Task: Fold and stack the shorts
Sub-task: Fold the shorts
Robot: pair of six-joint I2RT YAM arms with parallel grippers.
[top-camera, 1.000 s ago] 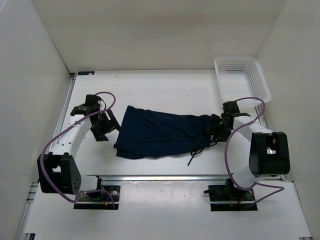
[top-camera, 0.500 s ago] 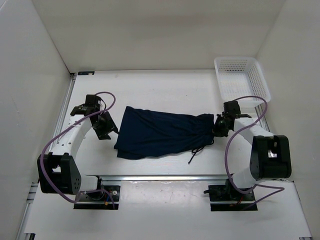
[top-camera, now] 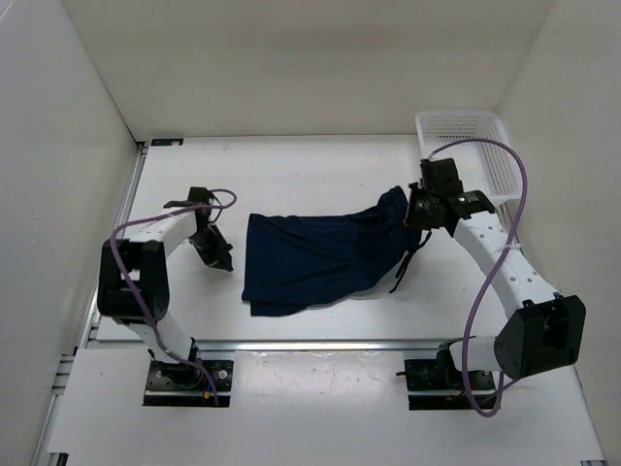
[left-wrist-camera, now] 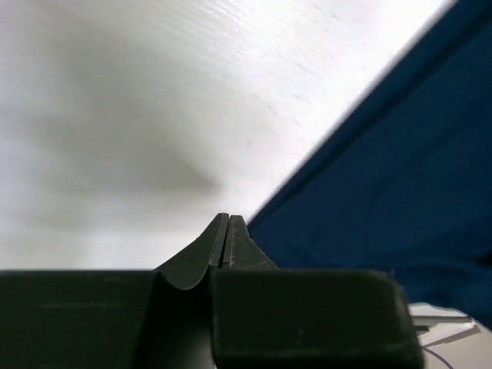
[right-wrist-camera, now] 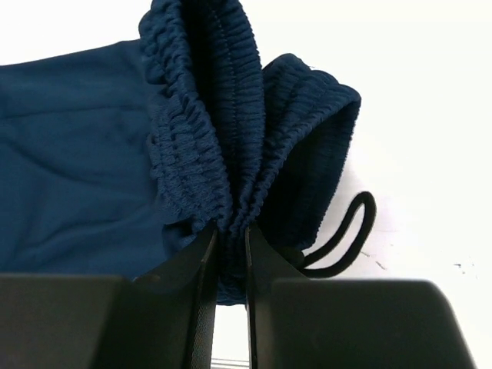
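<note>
The dark navy shorts (top-camera: pixel 320 254) lie spread across the middle of the table. Their elastic waistband (right-wrist-camera: pixel 207 115) is bunched and raised at the right end. My right gripper (top-camera: pixel 413 210) is shut on that bunched waistband; in the right wrist view the fabric is pinched between its fingers (right-wrist-camera: pixel 231 234). A black drawstring loop (right-wrist-camera: pixel 347 237) hangs beside them. My left gripper (top-camera: pixel 224 260) is low over the table just left of the shorts' leg end. It is shut with nothing between its fingertips (left-wrist-camera: pixel 228 224). The shorts' edge (left-wrist-camera: pixel 400 169) lies just right of them, apart.
A white mesh basket (top-camera: pixel 468 148) stands at the far right corner, close behind the right gripper. The drawstring (top-camera: pixel 403 268) trails off the shorts' right side onto the table. White walls enclose the table on the left, the back and the right.
The right gripper closed on the waistband and carried it up and toward the back. The shorts' left end slid right. The left gripper shut on nothing and its arm swung round.
</note>
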